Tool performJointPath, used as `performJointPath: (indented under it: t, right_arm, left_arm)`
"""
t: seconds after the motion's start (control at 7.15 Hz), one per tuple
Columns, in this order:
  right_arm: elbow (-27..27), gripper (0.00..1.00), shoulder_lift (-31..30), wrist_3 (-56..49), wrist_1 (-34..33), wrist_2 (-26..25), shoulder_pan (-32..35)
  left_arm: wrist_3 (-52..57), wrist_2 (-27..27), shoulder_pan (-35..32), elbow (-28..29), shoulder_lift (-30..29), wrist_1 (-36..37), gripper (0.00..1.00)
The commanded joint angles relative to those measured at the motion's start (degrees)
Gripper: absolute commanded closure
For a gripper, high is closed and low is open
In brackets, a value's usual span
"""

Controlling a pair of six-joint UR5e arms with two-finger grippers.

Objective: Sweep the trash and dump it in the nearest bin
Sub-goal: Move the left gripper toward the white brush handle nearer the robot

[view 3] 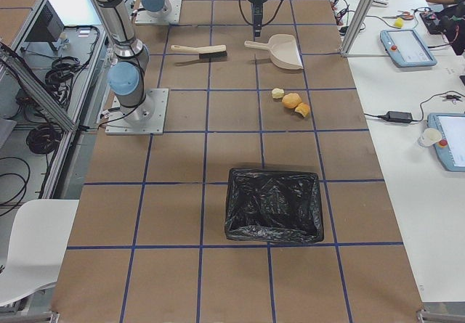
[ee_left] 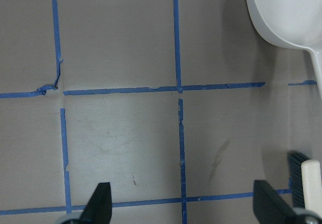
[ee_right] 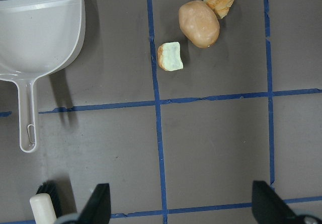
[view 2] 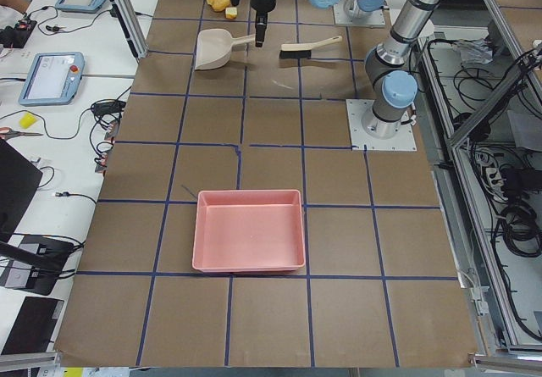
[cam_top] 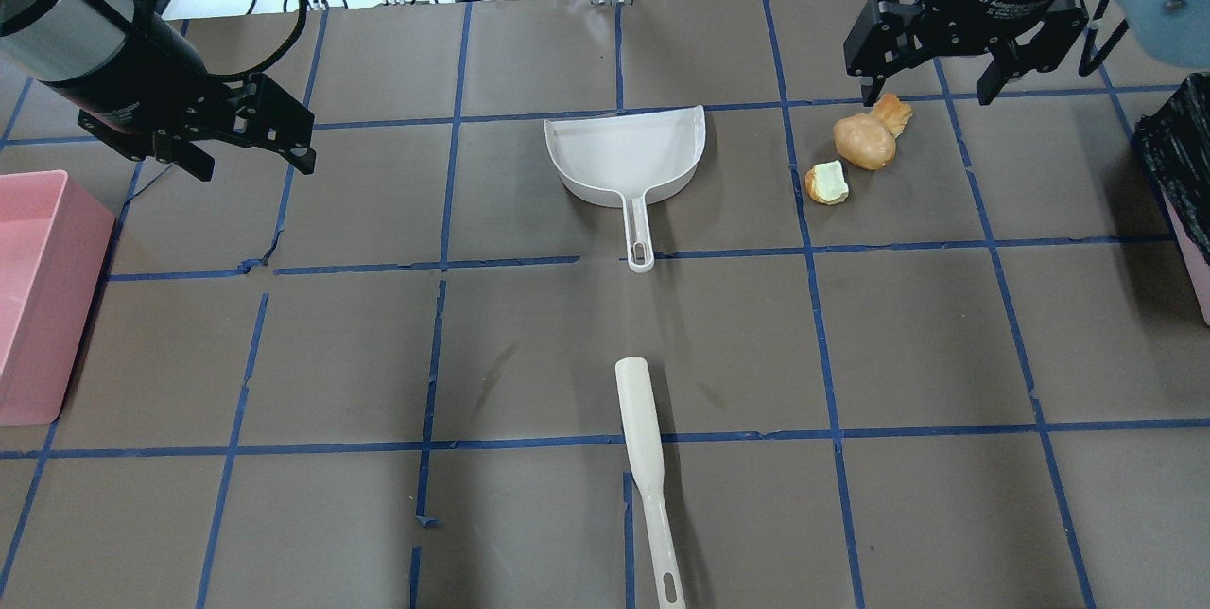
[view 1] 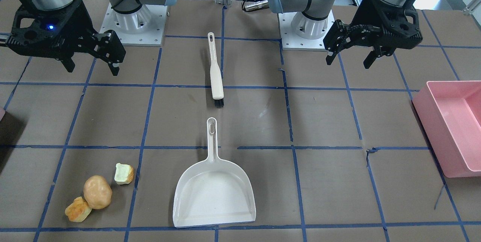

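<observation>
The left end effector (cam_top: 255, 165) and right end effector (cam_top: 926, 95) hang released, holding nothing. Below the right one, on the brown worktop (cam_top: 378, 354), lie a round tan potato-like ball (cam_top: 863, 142), an orange-yellow chunk (cam_top: 893, 113) and a pale green-yellow chunk (cam_top: 829, 182). They look light and likely to roll, so sweeping suits them better than gripping. The stiff cream plastic brush (cam_top: 643, 439) seems best held by its slim handle.
</observation>
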Motion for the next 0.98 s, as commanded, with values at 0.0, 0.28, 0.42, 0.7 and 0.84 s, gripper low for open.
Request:
performJointPath:
  t: [0.0, 0.28, 0.42, 0.7, 0.84]
  right_arm:
    - [0.0, 0.0, 0.07, -0.05, 0.08, -0.04, 0.0]
    - [0.0, 0.0, -0.02, -0.05, 0.17, 0.04, 0.09]
    - [0.0, 0.0, -0.02, -0.05, 0.08, 0.04, 0.0]
    - [0.0, 0.0, -0.02, -0.05, 0.17, 0.04, 0.09]
    - [0.0, 0.0, -0.02, -0.05, 0.26, 0.04, 0.0]
  left_arm:
    - [0.0, -0.09, -0.05, 0.17, 0.01, 0.09, 0.0]
    - [0.0, -0.01, -0.05, 0.0, 0.09, 0.09, 0.0]
    - [-0.17, 0.08, -0.05, -0.09, 0.18, 0.0, 0.0]
    - [-7.43, 0.08, -2.06, -2.18, 0.18, 0.08, 0.01]
    - [-13.13, 0.08, -6.42, -3.42, -0.86, 2.26, 0.0]
